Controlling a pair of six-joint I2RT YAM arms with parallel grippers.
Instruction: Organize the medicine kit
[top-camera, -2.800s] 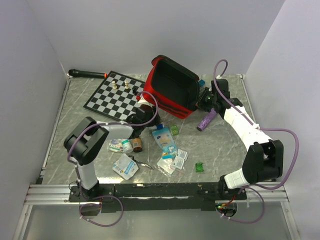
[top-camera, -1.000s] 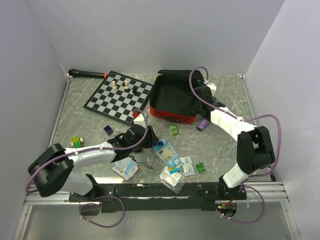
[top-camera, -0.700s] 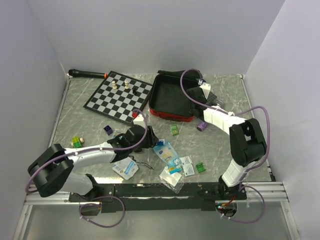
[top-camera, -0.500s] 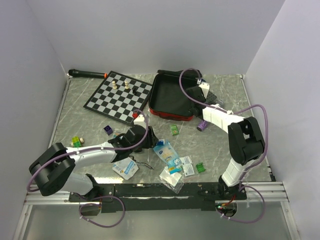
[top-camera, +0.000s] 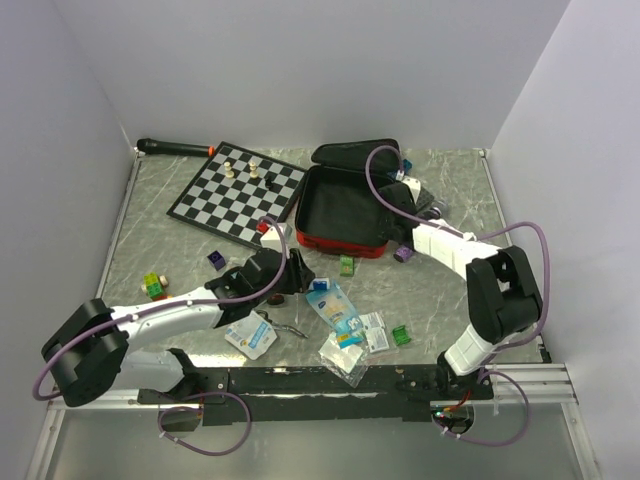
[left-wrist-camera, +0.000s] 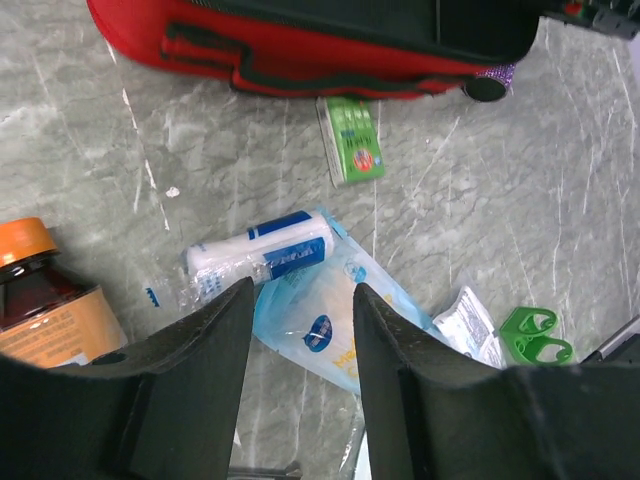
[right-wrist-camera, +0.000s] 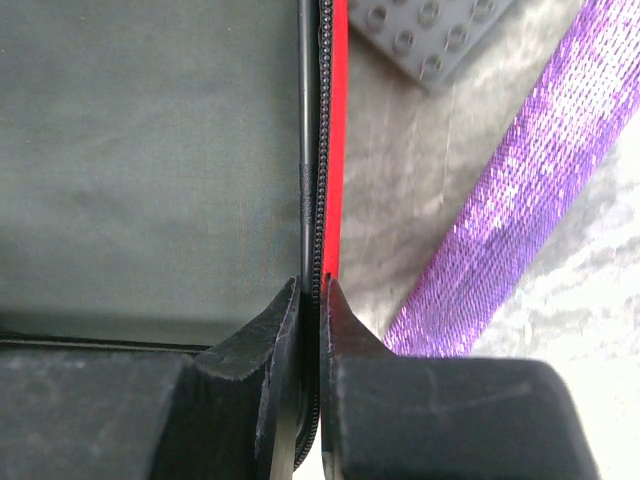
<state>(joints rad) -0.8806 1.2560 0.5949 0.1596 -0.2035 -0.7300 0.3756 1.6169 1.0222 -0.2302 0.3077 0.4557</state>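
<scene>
The medicine kit (top-camera: 340, 212) lies open at the back centre, a red fabric case with black lining (right-wrist-camera: 150, 150), its lid (top-camera: 355, 152) folded toward the wall. My right gripper (top-camera: 405, 192) is shut on the kit's right zip edge (right-wrist-camera: 322, 150), the jaws pinching the zip and red rim. My left gripper (left-wrist-camera: 300, 300) hovers open over a blue-and-white gauze roll (left-wrist-camera: 262, 262) and a blue pouch (left-wrist-camera: 330, 330), in front of the kit's red wall (left-wrist-camera: 300, 50). A brown bottle with an orange cap (left-wrist-camera: 40, 290) stands just left of its fingers.
A chessboard (top-camera: 235, 195) with several pieces lies at the back left, a black flashlight (top-camera: 175, 147) behind it. A green packet (left-wrist-camera: 352, 150), white sachets (top-camera: 350, 345), a green clip (top-camera: 400, 335), small bricks (top-camera: 153, 285) and a purple glitter tube (right-wrist-camera: 510, 230) are scattered around.
The kit's front edge sits slightly nearer and its lid bulges higher at the back. My right gripper keeps its pinch on the edge. The left arm has drawn back a little.
</scene>
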